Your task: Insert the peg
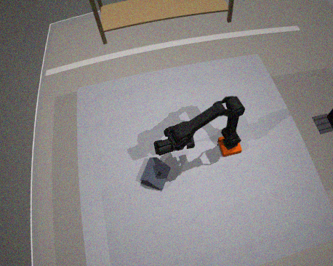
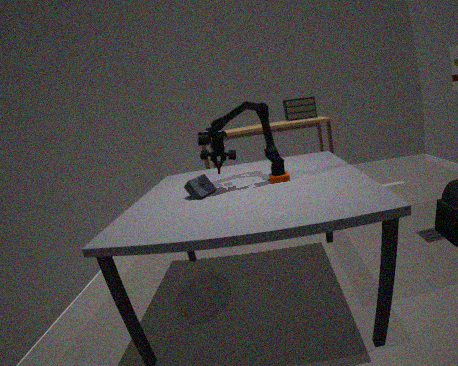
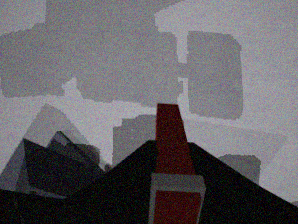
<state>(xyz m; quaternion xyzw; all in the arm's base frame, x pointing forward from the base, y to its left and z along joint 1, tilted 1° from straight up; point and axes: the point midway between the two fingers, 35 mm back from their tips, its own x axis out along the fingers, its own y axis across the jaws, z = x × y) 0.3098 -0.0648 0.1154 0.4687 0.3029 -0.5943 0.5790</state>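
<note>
A red, flat-sided peg [image 3: 171, 130] is held between the black fingers of my gripper [image 3: 169, 151] [image 2: 218, 162], with a pale grey band around it lower in the wrist view. The gripper is shut on the peg, which points down above the table. In the top view the arm hides the peg and the fingertips. The dark grey block with the sloped panel [image 1: 151, 171] [image 2: 197, 187] [image 3: 60, 170] stands on the table, apart from the peg. Its hole [image 1: 158, 174] shows as a dark spot; its shape is too small to tell.
The arm's orange base [image 1: 230, 149] [image 2: 279, 177] stands on the pale table [image 1: 207, 218] [image 2: 265, 215], to the right of the block in the top and exterior views. A wooden shelf [image 1: 163, 14] [image 2: 250, 130] stands beyond the table. Arm shadows fall around the block.
</note>
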